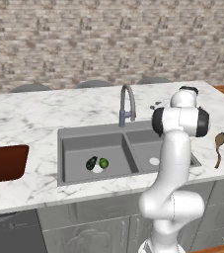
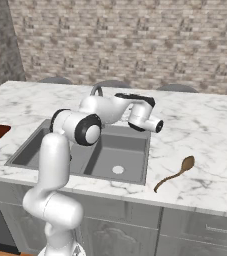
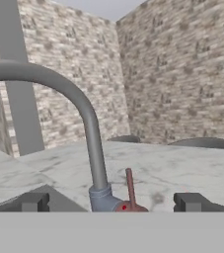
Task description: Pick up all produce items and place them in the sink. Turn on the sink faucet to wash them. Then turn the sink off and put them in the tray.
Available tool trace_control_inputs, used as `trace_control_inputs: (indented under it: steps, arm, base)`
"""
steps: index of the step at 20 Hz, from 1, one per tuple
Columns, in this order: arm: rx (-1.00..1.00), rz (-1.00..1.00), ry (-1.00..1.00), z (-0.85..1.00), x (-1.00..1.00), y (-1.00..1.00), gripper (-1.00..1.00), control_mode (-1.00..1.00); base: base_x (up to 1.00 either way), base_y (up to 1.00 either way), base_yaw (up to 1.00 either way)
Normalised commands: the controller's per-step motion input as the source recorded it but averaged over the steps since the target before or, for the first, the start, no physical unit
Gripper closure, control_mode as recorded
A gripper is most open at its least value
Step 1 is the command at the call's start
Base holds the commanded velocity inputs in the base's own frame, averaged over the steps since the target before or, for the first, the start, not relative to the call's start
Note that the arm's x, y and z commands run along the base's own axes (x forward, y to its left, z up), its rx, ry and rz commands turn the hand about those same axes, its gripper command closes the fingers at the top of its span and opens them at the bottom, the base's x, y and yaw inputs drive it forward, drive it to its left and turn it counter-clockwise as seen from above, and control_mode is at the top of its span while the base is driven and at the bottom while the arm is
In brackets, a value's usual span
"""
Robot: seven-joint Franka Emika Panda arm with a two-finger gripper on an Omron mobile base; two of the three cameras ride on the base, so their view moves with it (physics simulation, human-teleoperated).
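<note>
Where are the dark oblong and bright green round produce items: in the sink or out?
In. The dark oblong produce item and the bright green ball lie side by side on the floor of the grey double sink's left basin.

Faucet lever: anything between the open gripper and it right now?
Nothing visible. In the hand view the gripper is open, fingertips either side of the faucet base, and the lever stands straight ahead in the gap. Both produce items lie in the sink.

Even, bright, diffuse light with no clear source; no glare. Soft dim shading inside the sink [image 1: 74, 148] basins, no hard cast shadows on the counter [image 1: 34, 113]. Rendered frames coarse, brick wall [image 1: 108, 39] texture slightly blurred, edges undistorted.
</note>
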Motion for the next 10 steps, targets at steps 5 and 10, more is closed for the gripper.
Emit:
trace_control_inputs:
  steps: [5,10]
  arm:
    - [0.00,0.00,0.01,-0.08,0.28,0.02,-1.00,-1.00]
    - [0.00,0.00,0.03,-0.05,0.26,0.17,-1.00,-1.00]
  base:
    - [0.00,0.00,0.00]
    - [0.00,0.00,0.00]
